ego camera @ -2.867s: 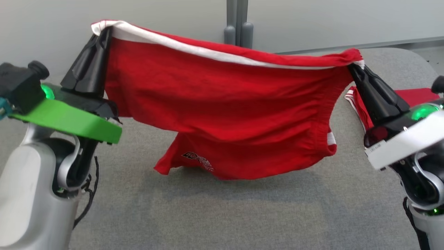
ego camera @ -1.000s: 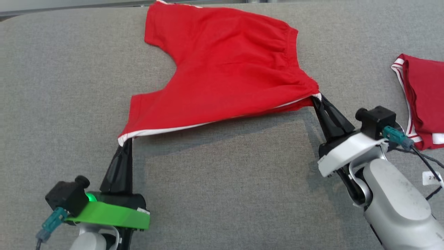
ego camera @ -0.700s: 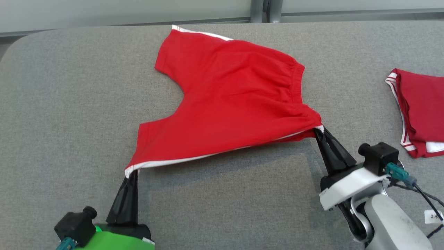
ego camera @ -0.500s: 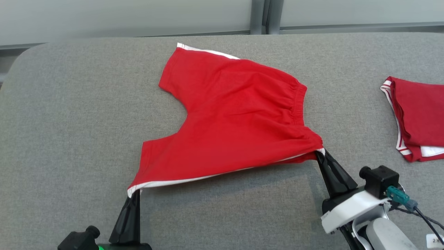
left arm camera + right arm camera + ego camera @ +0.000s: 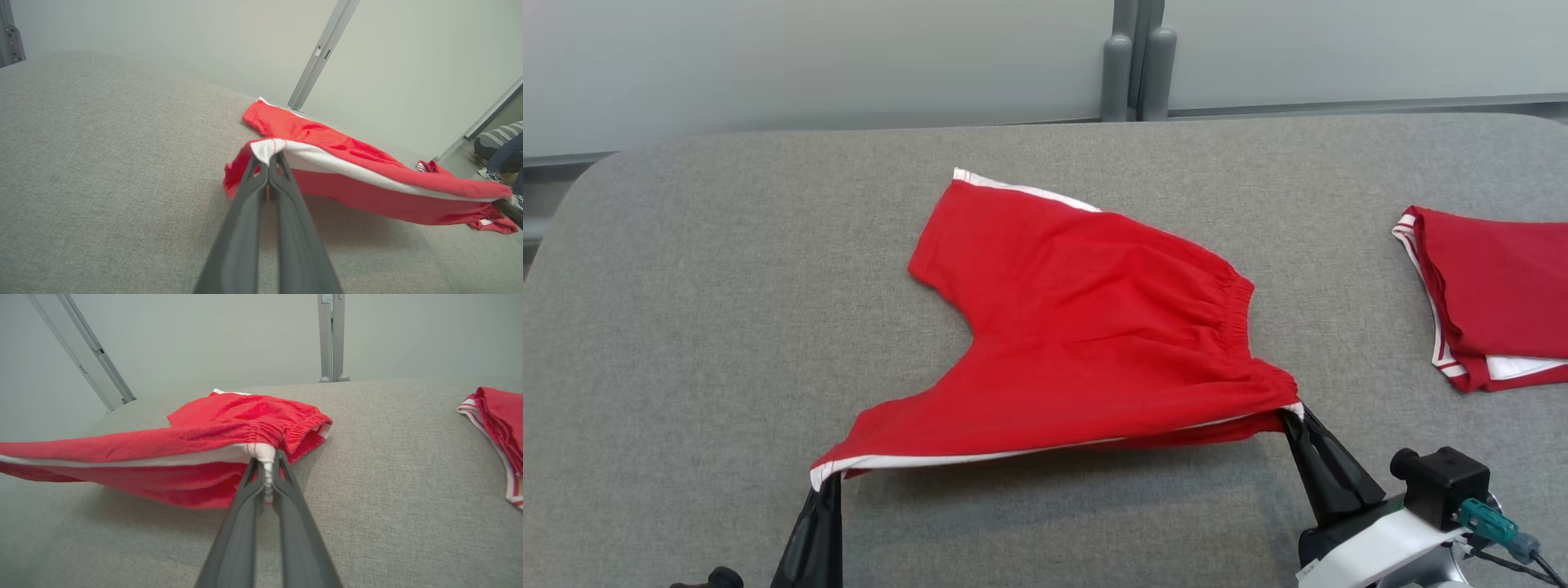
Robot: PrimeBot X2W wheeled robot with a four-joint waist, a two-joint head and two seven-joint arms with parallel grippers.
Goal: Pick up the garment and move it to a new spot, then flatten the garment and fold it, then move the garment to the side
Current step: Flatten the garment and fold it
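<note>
A grey fabric bench (image 5: 686,343) with rounded corners carries a folded red cloth (image 5: 1494,302), white-trimmed, near its right edge. Behind stands a pale wall (image 5: 768,65) with grey posts (image 5: 1131,73) at the panel joint. In the left wrist view, a person's leg (image 5: 502,155) in jeans and a sneaker (image 5: 487,173) show beside something striped (image 5: 498,136).

light: bright, even, diffuse | shadows: soft, under garment (image 5: 1094,327) | focus: sharp | wrist views: wide-angle bowing
</note>
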